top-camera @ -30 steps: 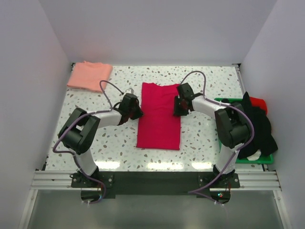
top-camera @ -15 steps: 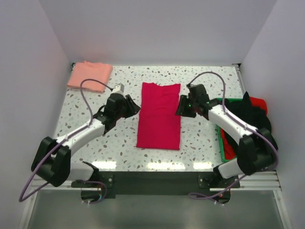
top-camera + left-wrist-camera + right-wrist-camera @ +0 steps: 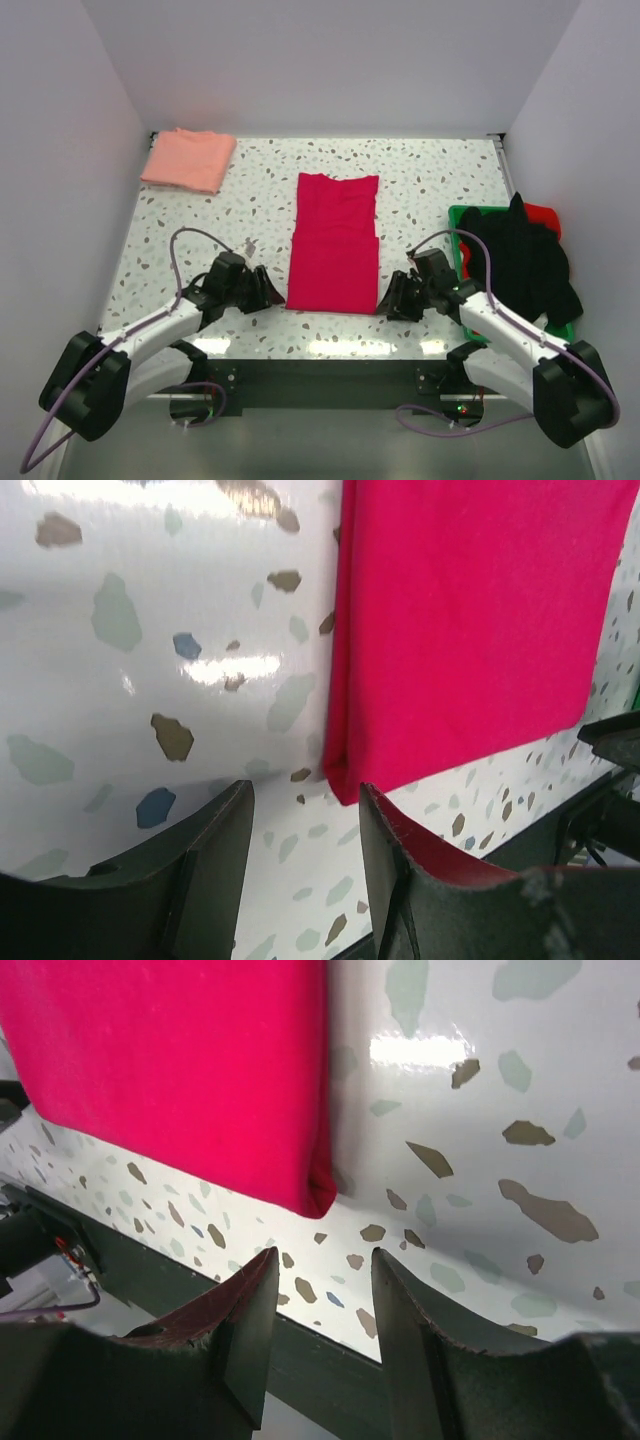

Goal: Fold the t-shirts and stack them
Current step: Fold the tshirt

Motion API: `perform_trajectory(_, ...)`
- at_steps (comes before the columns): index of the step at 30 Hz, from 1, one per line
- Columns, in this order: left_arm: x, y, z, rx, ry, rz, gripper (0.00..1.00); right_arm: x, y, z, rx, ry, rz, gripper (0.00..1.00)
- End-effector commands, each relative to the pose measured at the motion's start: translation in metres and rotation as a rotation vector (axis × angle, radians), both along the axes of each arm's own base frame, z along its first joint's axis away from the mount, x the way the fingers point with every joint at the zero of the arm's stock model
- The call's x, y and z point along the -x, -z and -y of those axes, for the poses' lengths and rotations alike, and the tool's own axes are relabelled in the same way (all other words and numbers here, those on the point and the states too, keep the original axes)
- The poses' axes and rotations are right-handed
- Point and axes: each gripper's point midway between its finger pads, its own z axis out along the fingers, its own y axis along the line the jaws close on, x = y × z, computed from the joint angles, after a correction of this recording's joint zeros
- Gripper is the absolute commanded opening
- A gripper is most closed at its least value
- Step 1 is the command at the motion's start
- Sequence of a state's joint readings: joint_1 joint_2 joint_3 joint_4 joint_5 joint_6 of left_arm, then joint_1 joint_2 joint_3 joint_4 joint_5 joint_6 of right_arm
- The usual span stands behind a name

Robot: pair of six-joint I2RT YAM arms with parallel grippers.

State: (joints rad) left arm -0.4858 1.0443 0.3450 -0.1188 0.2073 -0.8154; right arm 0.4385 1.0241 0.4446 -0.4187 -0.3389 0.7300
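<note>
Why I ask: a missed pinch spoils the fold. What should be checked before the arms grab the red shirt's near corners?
1. Left gripper open and empty: ok.
2. Right gripper open and empty: ok.
3. Red shirt lies flat as a long strip on the table: ok.
4. Its near left corner sits just ahead, between the left fingers: ok.
5. Its near right corner sits just ahead, between the right fingers: ok.
6. Fingers low enough to catch every layer of cloth: cannot tell.
</note>
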Motion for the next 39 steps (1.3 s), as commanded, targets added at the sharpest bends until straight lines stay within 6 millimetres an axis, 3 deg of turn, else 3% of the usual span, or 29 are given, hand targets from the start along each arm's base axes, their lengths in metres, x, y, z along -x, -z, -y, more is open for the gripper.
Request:
perform_trajectory(1,0.009,-0.007,0.019,0.111,0.061,0.002,0.51,-0.002,-0.006,-0.013,-0.092,0.041,0.001,0.46)
perform_trajectory(14,0.029,0.014,0.028,0.147,0.092,-0.052,0.49,-0.006,0.010,-0.015,-0.140,0.129,-0.002,0.46)
perform_trajectory(32,0.033,0.040,0.025,0.097,0.051,-0.084,0.38,-0.012,0.036,-0.009,-0.151,0.256,-0.006,0.41)
perform_trajectory(36,0.031,0.039,0.027,0.088,0.053,-0.073,0.32,-0.015,0.038,-0.007,-0.132,0.261,0.008,0.35)
perform_trajectory(39,0.030,0.036,0.030,0.084,0.064,-0.068,0.20,-0.017,0.037,-0.007,-0.126,0.249,0.019,0.23)
